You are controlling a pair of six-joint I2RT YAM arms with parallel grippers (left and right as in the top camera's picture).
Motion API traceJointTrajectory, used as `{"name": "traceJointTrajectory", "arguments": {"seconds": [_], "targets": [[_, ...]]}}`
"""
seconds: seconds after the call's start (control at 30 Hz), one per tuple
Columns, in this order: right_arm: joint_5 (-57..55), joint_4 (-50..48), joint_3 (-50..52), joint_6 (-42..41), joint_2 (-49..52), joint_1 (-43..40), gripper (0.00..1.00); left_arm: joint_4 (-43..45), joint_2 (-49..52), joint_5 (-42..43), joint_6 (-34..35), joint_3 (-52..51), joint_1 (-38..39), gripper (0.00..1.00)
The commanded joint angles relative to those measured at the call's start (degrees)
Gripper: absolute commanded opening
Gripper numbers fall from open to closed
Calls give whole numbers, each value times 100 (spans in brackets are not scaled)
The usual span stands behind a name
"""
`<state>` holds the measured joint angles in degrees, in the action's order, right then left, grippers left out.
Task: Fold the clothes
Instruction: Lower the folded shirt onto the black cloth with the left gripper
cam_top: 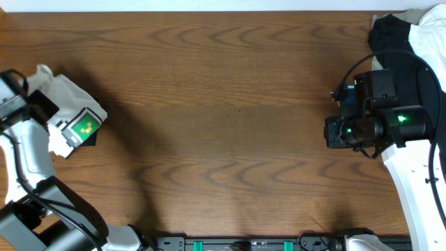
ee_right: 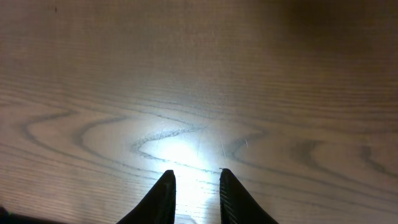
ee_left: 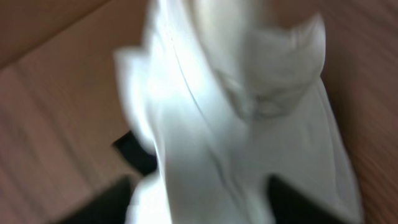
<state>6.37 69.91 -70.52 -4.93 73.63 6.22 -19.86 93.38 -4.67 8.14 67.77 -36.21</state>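
Left gripper [ee_left: 202,199] and right gripper [ee_right: 196,179] — two; white T-shirt [cam_top: 72,103] — one

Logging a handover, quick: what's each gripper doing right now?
Left gripper: at the white T-shirt, blurred; open, but whether it is still moving cannot be told.
Right gripper: slightly open, holding nothing.

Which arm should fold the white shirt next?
Probably left. The left arm is right at the shirt, which fills its wrist view. The right arm sits far across, over bare wood.
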Motion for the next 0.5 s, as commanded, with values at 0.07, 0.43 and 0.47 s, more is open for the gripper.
{"name": "traceJointTrajectory", "arguments": {"seconds": [0.07, 0.43, 0.47], "targets": [[-35, 26, -28, 72, -50, -37, 23, -190, 81, 1189, 1071, 98, -483, 98], [-35, 24, -26, 74, -50, -37, 23, -225, -13, 3150, 1045, 101, -586, 98], [-35, 26, -24, 74, -50, -37, 23, -269, -13, 3176, 984, 98, -590, 98]]}}
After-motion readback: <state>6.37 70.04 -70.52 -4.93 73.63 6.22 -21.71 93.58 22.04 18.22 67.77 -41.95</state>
